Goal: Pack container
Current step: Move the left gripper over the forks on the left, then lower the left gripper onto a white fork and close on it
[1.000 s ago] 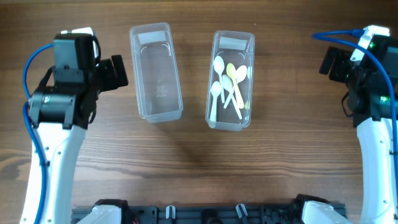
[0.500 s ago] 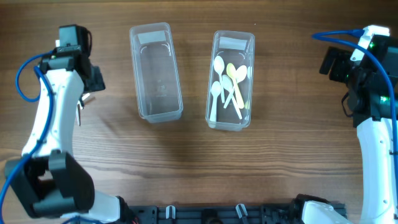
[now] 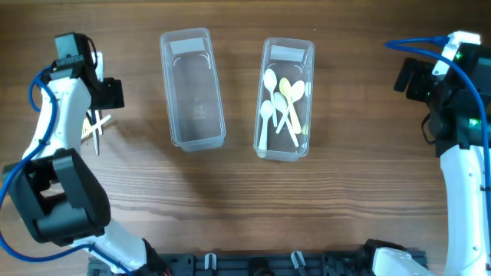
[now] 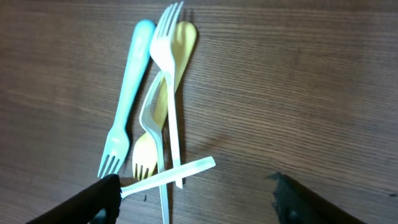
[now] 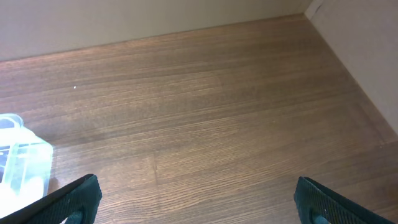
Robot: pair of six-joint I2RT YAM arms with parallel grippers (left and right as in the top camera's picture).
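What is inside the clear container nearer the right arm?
Plastic spoons, white and pale yellow, lie piled in the container. They overlap, so the exact count and anything beneath them cannot be made out.

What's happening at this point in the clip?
The left hand hovers open above a loose pile of pastel plastic forks lying on the wooden table, holding nothing. The clear plastic container nearest them is empty; the other clear container holds plastic spoons. The right hand sits open off to the side, idle.

Glossy plastic forks (image 4: 158,118), matt wood table (image 4: 298,93)
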